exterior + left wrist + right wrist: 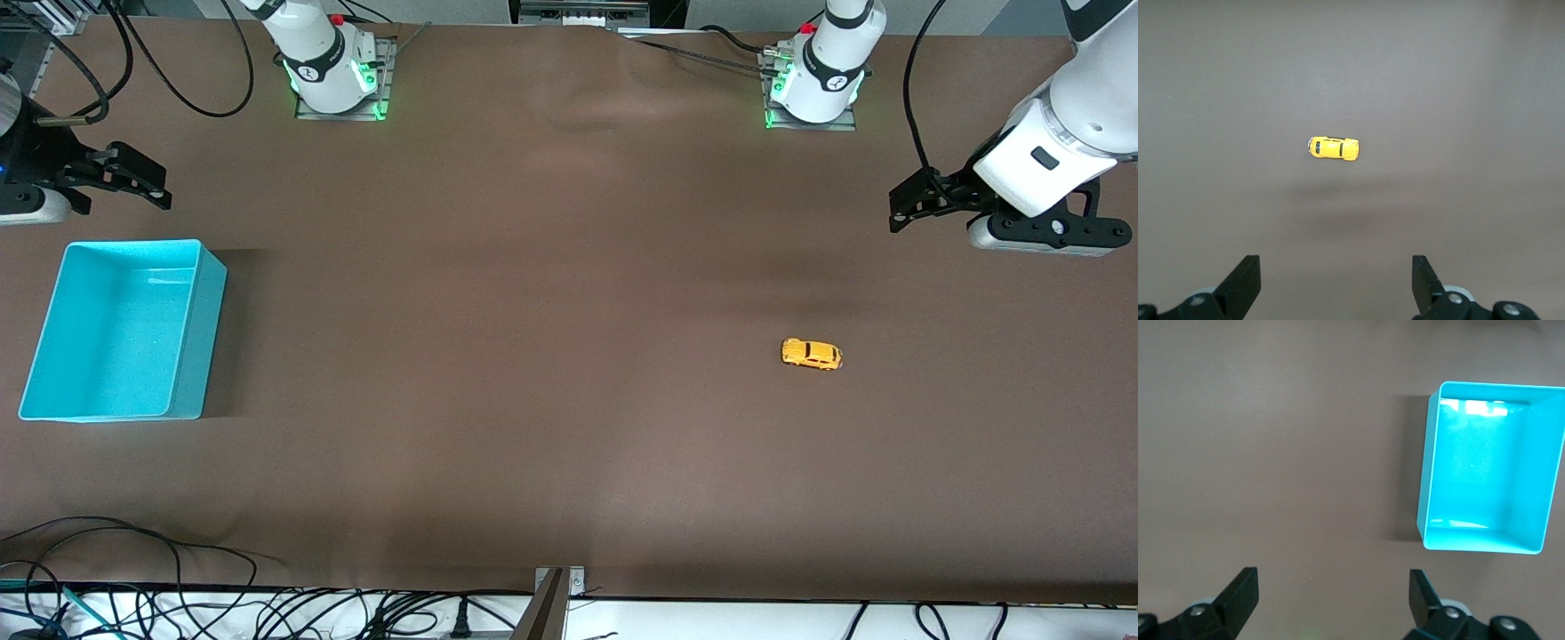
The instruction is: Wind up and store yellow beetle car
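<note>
Car [811, 354] sits on its wheels on the table [533, 311], out in the open toward the left arm's end, roughly midway between the base edge and the edge nearest the front cam. It lies lengthwise along the table's long edge. Nothing touches it. Left wrist cam shows it too [1333, 148], alone on bare brown surface, well apart from the fingertips.

Bin [124, 329], turquoise, stands at the right arm's end of the table, close to that short edge, open side up, w/ nothing in it. It's well apart from the car, nearly the whole table length between them. Right wrist cam shows the bin [1488, 467] from above, inside bare.

Left gripper [907, 209] hangs in the air over the left arm's end of the table, near that short edge, jaws spread wide, holding nothing. Both fingers [1245, 283] show in its wrist cam w/ a broad gap.

Right gripper [147, 182] hangs over the right arm's end, above the strip of table between the bin and the base edge, jaws wide too, holding nothing. Fingers [1241, 593] far apart in its wrist cam.

Cables [178, 596] trail along the table edge nearest the front cam, at the right arm's end.
</note>
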Robot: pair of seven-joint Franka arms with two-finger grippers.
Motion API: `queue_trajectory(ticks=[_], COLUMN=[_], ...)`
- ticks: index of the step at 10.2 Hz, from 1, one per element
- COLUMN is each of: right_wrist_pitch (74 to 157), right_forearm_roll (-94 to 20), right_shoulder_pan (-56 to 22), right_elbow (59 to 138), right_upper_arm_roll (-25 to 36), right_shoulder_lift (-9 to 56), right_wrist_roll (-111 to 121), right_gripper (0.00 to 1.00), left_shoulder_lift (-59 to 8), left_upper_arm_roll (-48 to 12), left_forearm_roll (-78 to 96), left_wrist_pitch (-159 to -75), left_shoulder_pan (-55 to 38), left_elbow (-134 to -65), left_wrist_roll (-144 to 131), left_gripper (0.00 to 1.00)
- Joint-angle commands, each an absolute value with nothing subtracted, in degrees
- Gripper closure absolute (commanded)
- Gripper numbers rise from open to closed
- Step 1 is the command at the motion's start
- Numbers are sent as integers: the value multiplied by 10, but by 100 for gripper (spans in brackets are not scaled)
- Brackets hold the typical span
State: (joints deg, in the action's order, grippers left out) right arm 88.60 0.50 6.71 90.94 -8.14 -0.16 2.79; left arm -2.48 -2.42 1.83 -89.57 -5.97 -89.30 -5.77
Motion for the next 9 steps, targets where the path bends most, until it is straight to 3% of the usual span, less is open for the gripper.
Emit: queue_trajectory(ticks=[1, 9], right_wrist_pitch=[892, 886], right_forearm_roll=[12, 24], right_shoulder_pan=[65, 63], right_elbow=[930, 929], right_upper_arm_roll=[-77, -82], right_shoulder_lift=[-23, -11], right_wrist_roll=[34, 40], right_gripper=[0, 0], left_shoulder_lift=[-25, -25], left_upper_arm_roll=[-26, -26], left_forearm_roll=[4, 4], left_wrist_pitch=[-882, -881], left_shoulder_pan=[-62, -63], left_elbow=[-881, -881], left_wrist_roll=[-49, -49], left_gripper=[0, 0])
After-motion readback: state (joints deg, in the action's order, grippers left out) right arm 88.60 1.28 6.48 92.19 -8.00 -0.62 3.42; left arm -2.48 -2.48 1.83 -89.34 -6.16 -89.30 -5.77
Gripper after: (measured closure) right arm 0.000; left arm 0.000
